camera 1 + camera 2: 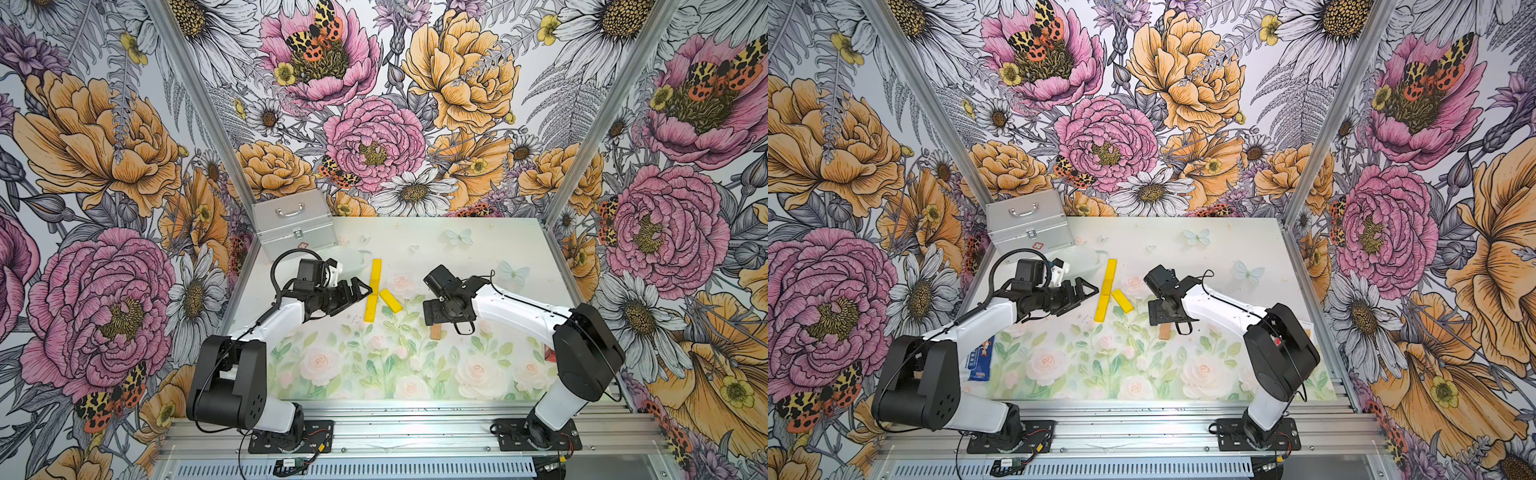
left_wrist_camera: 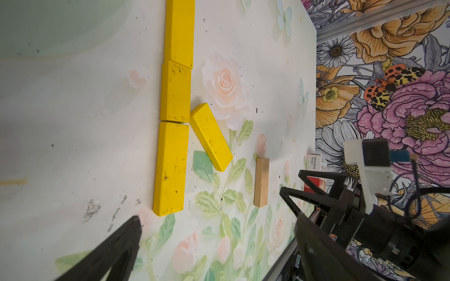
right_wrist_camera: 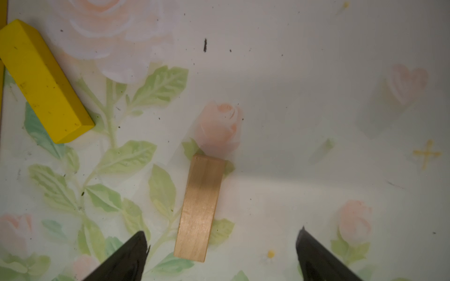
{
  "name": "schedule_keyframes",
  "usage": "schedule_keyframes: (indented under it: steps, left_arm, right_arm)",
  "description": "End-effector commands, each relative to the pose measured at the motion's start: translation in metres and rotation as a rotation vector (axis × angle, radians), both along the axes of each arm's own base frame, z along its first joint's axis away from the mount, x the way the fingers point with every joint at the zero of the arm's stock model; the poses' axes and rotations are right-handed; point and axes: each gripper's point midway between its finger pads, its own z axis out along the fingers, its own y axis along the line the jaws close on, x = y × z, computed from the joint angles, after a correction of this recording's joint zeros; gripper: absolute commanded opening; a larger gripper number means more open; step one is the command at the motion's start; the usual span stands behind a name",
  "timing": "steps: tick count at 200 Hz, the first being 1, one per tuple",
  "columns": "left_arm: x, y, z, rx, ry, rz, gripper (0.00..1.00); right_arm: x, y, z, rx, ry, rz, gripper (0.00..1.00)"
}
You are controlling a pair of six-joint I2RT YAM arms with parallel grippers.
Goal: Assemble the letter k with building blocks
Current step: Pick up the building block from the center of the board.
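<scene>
Pale rose-print mat (image 1: 478,257) under both my arms, flowered walls (image 1: 374,124) on three sides. Landmark: yellow stem (image 1: 372,291), three yellow blocks laid end to end, running away from my bases. Closest to me, well left of the stem, blue packet (image 1: 980,357) beside my left arm; well right of the stem, red-and-white box (image 2: 314,167) at the mat's edge. Next out, right of the stem and apart from it: tan block (image 3: 201,209), flat, roughly parallel to the stem, joined to nothing. My right gripper (image 3: 222,233) hangs over it, jaws spread wide, a fingertip on either side of one end, neither touching the wood. Level with the stem's middle, on its right: slanted yellow block (image 2: 210,136), one corner touching the stem at a seam between two blocks, other end angled toward the tan block. On the stem's left, my left gripper (image 2: 218,219), jaws spread, empty, tips near the stem. Beyond the stem, far left corner: silver case (image 1: 293,224), closed, handle up.
</scene>
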Motion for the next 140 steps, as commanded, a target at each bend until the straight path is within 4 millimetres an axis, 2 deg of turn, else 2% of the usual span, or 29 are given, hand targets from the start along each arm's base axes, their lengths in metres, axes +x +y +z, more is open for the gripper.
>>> schedule_keyframes:
  steps: [1, 58, 140]
  left_arm:
    - [-0.002, -0.006, 0.003, -0.026, -0.012, -0.017, 0.99]
    - [-0.003, -0.005, -0.001, -0.021, -0.002, -0.013, 0.99]
    - [-0.002, -0.003, -0.002, -0.02, 0.002, -0.007, 0.99]
  right_arm:
    - [0.006, 0.01, 0.006, 0.057, -0.041, -0.026, 0.94]
    - [0.008, 0.025, -0.012, 0.061, -0.011, 0.005, 0.78]
    - [0.009, 0.028, -0.036, 0.028, 0.024, 0.015, 0.55]
